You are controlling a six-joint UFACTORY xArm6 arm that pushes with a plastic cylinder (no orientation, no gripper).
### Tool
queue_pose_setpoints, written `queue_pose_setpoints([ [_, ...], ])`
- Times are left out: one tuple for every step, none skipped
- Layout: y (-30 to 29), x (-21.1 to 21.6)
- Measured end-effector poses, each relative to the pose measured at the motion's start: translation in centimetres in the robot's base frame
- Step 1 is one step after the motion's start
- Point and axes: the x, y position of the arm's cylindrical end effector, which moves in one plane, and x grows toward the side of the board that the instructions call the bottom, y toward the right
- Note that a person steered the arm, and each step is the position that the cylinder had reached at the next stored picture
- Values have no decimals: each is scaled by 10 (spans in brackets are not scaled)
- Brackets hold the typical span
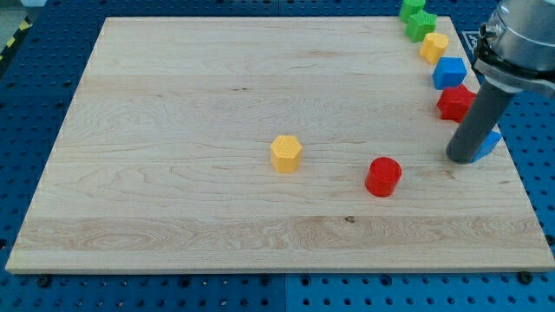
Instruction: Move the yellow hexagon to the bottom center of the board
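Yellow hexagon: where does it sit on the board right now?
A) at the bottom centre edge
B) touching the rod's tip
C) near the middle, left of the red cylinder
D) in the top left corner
C: the yellow hexagon sits mid-board, left of the red cylinder, apart from my tip.

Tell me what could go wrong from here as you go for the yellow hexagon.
My tip sits at the view's right, against a partly hidden blue block; leaving may drag it. The red cylinder block lies between my tip and the yellow hexagon block, so a straight approach could knock it. The hexagon must go toward the wooden board's bottom edge; overshooting might push it off.
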Motion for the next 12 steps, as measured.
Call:
queue_pose_setpoints([
  [-18,22],
  [-47,30],
  [-93,23],
  [-120,9],
  [-139,-6],
  [-165,-29],
  [-196,-34],
  [-235,-34],
  [-254,-34],
  [-254,-24],
  [-255,-3],
  [-255,5],
])
